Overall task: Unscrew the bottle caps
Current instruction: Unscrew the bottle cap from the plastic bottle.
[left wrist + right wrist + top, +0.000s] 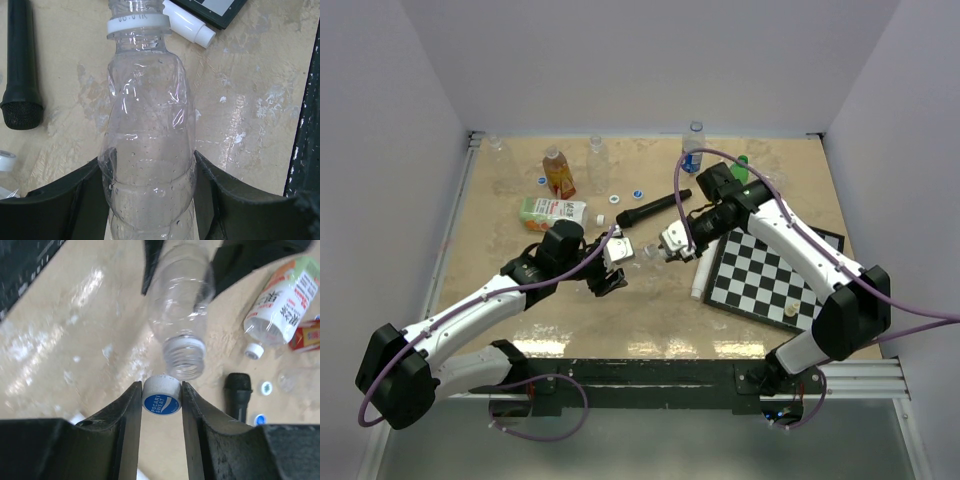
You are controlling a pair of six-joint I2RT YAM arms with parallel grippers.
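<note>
Cap off, bottle and cap held between the two arms.
The left gripper (147, 172) was clamped on the body of a clear, crumpled plastic bottle (147, 100). The right gripper (161, 386) had its jaws narrowed onto a small white screw cap with a blue printed top (161, 402), just beside the bottle's open threaded mouth.

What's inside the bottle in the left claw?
No liquid shows in the clear bottle, only droplets on its wall. Its base, past the left claw, is hidden. Cap off, in the right claw.
</note>
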